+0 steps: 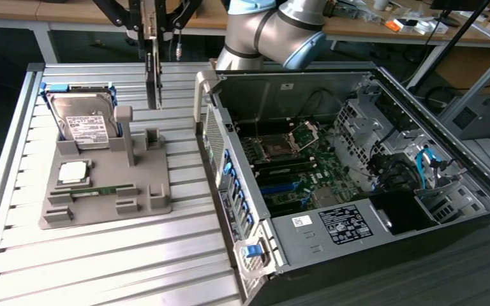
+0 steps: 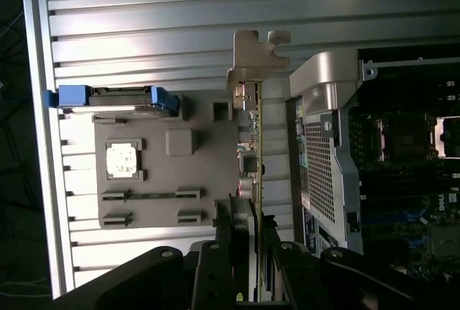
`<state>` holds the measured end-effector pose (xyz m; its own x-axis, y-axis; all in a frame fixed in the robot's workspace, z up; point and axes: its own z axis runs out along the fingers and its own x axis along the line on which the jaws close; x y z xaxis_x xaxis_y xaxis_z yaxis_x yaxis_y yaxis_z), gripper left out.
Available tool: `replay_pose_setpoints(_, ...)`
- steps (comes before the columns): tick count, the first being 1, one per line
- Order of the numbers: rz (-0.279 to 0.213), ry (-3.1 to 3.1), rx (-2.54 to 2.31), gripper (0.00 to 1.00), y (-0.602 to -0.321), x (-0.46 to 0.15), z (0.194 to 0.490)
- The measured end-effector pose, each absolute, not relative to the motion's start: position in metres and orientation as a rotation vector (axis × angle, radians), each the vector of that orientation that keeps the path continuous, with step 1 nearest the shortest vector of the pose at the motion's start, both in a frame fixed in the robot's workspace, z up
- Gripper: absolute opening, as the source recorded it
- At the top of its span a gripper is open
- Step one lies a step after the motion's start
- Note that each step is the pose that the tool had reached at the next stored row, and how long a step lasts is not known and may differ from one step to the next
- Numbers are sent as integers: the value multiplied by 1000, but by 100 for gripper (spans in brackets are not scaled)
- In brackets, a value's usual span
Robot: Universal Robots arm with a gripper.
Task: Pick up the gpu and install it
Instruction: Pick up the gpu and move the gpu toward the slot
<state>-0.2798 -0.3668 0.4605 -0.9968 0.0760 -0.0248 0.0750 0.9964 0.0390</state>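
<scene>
The gpu [image 1: 153, 80] hangs edge-on, well above the slatted table, a thin dark card held upright. My gripper [image 1: 151, 46] is shut on its upper end. In the wrist view the gpu [image 2: 253, 137] runs away from the fingers [image 2: 224, 256], and its silver slot bracket [image 2: 255, 55] is at the far end. It hovers over the strip between the grey parts holder [image 1: 151, 197] and the open computer case [image 1: 449, 146], closer to the holder. The motherboard [image 1: 305, 166] lies exposed inside the case.
The grey holder [image 2: 208, 173] carries a hard drive [image 1: 83, 121] standing on blue rails, a processor chip [image 1: 73, 171] and a narrow green memory stick [image 1: 100, 190]. The case's raised metal side wall [image 1: 228, 159] stands between holder and motherboard. Desks with clutter lie behind.
</scene>
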Motion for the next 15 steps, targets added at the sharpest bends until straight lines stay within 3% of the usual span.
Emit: replay_pose_setpoints(15, 59, 3112, 118, 27, -369, -271, 460)
